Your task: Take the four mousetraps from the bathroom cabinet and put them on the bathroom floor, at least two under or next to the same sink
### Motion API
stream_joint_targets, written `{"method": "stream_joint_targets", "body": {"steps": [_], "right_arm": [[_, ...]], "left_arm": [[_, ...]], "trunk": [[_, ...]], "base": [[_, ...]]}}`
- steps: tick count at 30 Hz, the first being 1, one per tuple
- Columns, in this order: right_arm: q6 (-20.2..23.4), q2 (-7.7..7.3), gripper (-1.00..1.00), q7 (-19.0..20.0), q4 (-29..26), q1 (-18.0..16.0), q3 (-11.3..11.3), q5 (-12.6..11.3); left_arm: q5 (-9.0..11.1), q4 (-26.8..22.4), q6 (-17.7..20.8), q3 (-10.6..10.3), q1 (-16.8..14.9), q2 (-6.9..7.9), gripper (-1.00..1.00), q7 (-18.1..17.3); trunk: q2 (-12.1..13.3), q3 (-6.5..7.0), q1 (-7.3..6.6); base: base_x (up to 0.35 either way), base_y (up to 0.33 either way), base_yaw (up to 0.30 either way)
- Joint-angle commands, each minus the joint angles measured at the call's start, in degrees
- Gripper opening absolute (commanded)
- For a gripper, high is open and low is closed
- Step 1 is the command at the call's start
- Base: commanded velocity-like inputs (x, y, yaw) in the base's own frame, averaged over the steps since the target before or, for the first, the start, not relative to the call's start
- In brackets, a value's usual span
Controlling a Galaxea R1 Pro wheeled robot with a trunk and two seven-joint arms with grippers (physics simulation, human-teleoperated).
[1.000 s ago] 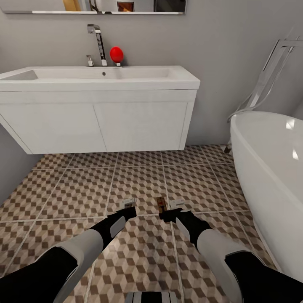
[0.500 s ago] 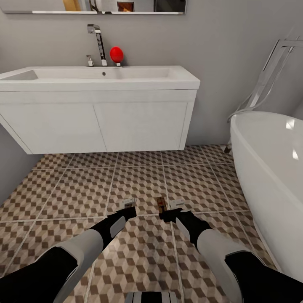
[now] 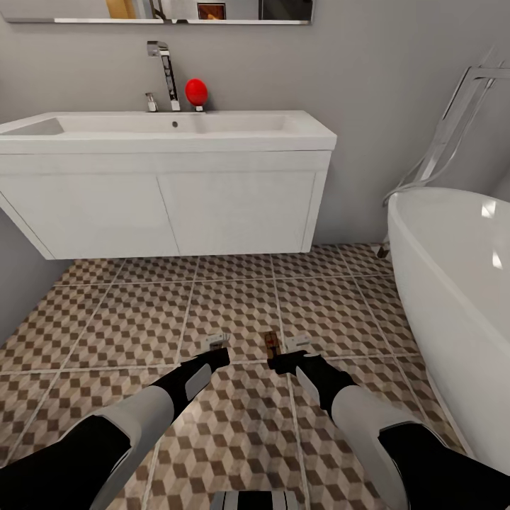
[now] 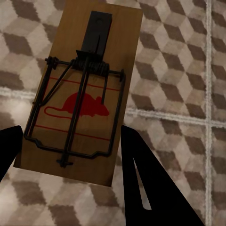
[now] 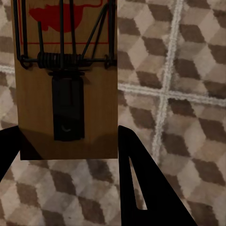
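My left gripper [image 4: 71, 133] is shut on a mousetrap [image 4: 82, 89], a brown board with a black spring bar and a red mouse print, held over the bathroom floor [image 4: 183, 70]. My right gripper [image 5: 68, 131] is shut on a second mousetrap [image 5: 66, 80], also above the tiles. From the head camera both grippers hang low side by side, the left gripper [image 3: 217, 345] and the right gripper [image 3: 283, 352], with the right one's mousetrap [image 3: 270, 344] seen edge-on. The bathroom sink [image 3: 166, 184] hangs on the wall beyond them. The cabinet is in view.
A white bathtub [image 3: 460, 283] fills the right side, with a chrome floor tap [image 3: 446, 134] behind it. A chrome tap [image 3: 166, 74] and a red ball-shaped object [image 3: 196, 91] stand on the sink's back edge. Cube-patterned floor [image 3: 142, 319] runs under the vanity.
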Motion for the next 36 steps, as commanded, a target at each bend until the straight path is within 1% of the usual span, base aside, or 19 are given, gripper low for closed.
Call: {"method": "stream_joint_targets", "body": {"steps": [1,20,21,22,25,33,36], "right_arm": [[0.32,0.0,-1.0,-0.06,-0.09,-0.01,0.16,-0.17],[0.32,0.0,-1.0,0.02,-0.09,-0.01,0.16,-0.17],[0.32,0.0,-1.0,0.22,-0.09,0.0,0.16,-0.17],[0.32,0.0,-1.0,2.62,-0.09,0.0,0.09,-0.17],[0.32,0.0,-1.0,3.61,-0.09,-0.01,0.08,-0.17],[0.32,0.0,-1.0,3.76,-0.18,-0.01,-0.03,-0.17],[0.38,0.0,-1.0,3.73,-0.43,-0.01,-0.08,-0.17]], "left_arm": [[0.29,-0.13,0.25,-0.45,-0.01,0.03,-1.0,0.18],[0.29,-0.13,0.24,-0.45,-0.01,0.05,-1.0,0.18],[0.29,-0.13,0.24,-0.45,-0.01,0.05,-1.0,0.18],[0.29,-0.13,0.25,-0.45,-0.01,0.05,-1.0,0.18],[0.29,-0.13,0.25,-0.45,-0.01,0.05,-1.0,0.18],[0.29,-0.27,0.77,-0.38,-0.04,0.05,-1.0,0.62],[0.29,-0.4,1.97,-0.37,-0.33,0.05,-1.0,0.86]], "trunk": [[-0.02,-0.04,-0.01],[-0.02,-0.04,-0.01],[-0.02,-0.04,-0.01],[-0.02,-0.04,-0.01],[-0.02,-0.12,-0.01],[-0.02,-0.71,-0.01],[-0.02,-0.97,-0.01]], "base": [[0.0,0.0,0.0],[0.0,0.0,0.0],[0.0,0.0,0.0],[0.0,0.0,0.0],[0.0,0.0,0.025],[0.0,0.0,0.076],[0.0,0.0,0.086]]}}
